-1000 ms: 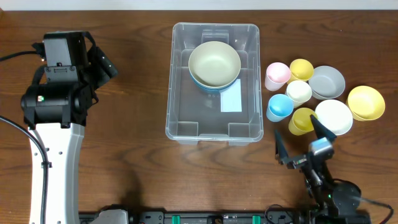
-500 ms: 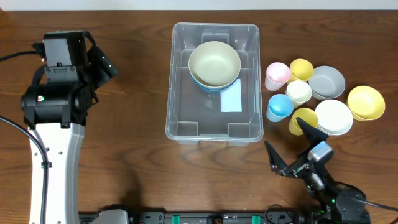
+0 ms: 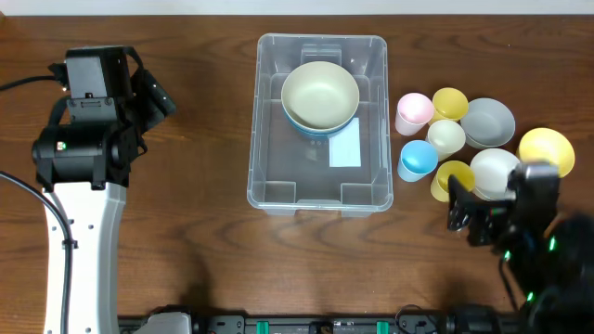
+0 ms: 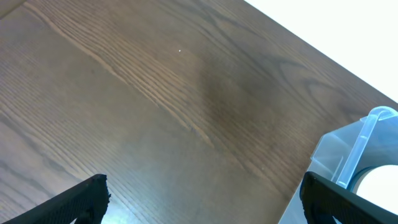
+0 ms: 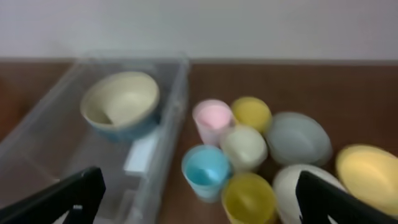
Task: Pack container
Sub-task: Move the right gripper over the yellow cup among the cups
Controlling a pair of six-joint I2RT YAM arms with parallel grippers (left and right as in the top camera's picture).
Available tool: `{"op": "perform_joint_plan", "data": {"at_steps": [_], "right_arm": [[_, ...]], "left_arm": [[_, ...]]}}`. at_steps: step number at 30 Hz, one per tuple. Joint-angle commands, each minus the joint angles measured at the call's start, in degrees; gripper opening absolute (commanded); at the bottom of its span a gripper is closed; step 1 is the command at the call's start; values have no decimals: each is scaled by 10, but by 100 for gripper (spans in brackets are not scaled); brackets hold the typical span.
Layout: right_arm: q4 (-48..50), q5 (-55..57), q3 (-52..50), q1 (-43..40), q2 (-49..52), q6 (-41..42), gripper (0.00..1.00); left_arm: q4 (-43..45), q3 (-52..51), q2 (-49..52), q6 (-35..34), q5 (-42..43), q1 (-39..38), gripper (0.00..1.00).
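Note:
The container (image 3: 263,121), a large clear bin with a white label (image 3: 345,147) on its base, stands mid-table. A cream bowl (image 3: 320,93) sits inside it, stacked on a blue bowl. My left gripper (image 3: 153,93) is open and empty over bare wood left of the container; its wrist view (image 4: 205,208) shows only the container's corner (image 4: 367,134). My right gripper (image 3: 467,211) is open and empty, raised above the table just in front of the cups. In its blurred wrist view, the right gripper (image 5: 199,198) looks down on the container (image 5: 177,93), the cream bowl (image 5: 121,99) and the cups.
Right of the container is a cluster: a pink cup (image 3: 414,111), two yellow cups (image 3: 450,102) (image 3: 452,178), a cream cup (image 3: 445,136), a blue cup (image 3: 418,159), a grey bowl (image 3: 488,122), a white bowl (image 3: 495,170) and a yellow bowl (image 3: 546,151).
My right arm has risen further and moved right, and now partly covers the white bowl. The left arm and all objects have not moved.

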Motion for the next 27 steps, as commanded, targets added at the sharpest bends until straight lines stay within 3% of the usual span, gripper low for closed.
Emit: {"op": "perform_joint_plan", "data": {"at_steps": [1,11,21,27], "right_arm": [[-58,49,90,4,97,-24,99],[-100,-11,110,4,191,-17,99],[-138,122,110,4,292,52,99],[-125,191,110,2,367,101,92]], "left_arm": [[-2,7,3,-1,-9,2,98],[-1,7,3,-1,-9,2,98],[-2,7,3,-1,-9,2,98],[-1,7,3,-1,-9,2,98]]}}
